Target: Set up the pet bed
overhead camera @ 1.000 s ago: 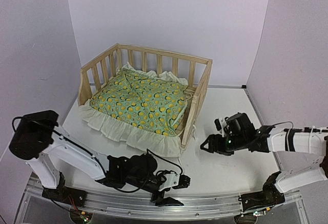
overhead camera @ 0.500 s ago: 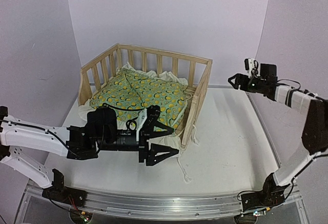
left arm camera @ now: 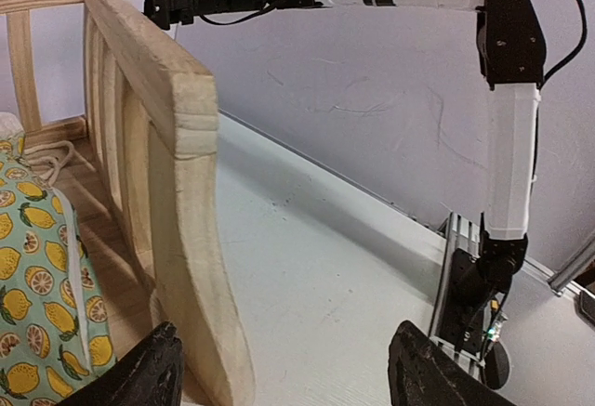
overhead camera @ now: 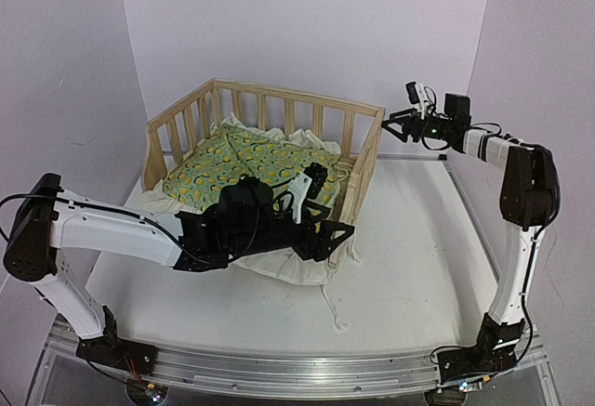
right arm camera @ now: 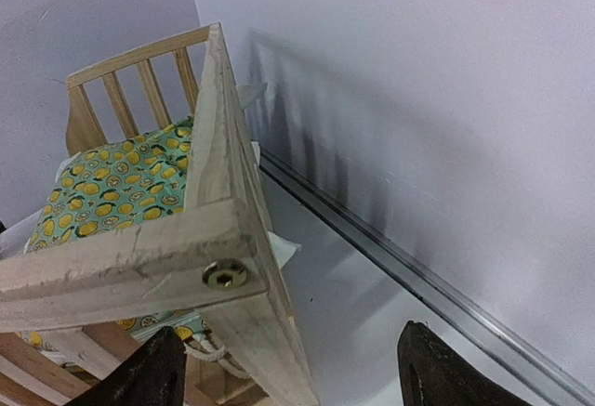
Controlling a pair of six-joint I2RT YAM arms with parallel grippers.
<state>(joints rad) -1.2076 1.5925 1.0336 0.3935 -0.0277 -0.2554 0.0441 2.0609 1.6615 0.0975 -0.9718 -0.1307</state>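
Note:
The pet bed's pale pine frame (overhead camera: 297, 95) stands at the back of the table, low side toward me. Its lemon-patterned cushion (overhead camera: 260, 169) lies inside, with the cream ruffle spilling over the front. My left gripper (overhead camera: 342, 232) is at the frame's front right post, open. In the left wrist view the post (left arm camera: 186, 239) stands between the jaws, close to the left finger (left arm camera: 153, 373). My right gripper (overhead camera: 389, 127) is at the back right corner, also open. In the right wrist view the corner post (right arm camera: 265, 332) sits between the jaws, beside the cushion (right arm camera: 112, 183).
A cream cord (overhead camera: 330, 308) trails from the ruffle across the white table in front of the bed. The back wall (right arm camera: 418, 99) is close behind my right gripper. An aluminium rail (overhead camera: 297, 369) runs along the near edge.
My left arm has swung from the near edge up to the frame's front right post. My right arm has lifted from the right of the table to the back right corner.

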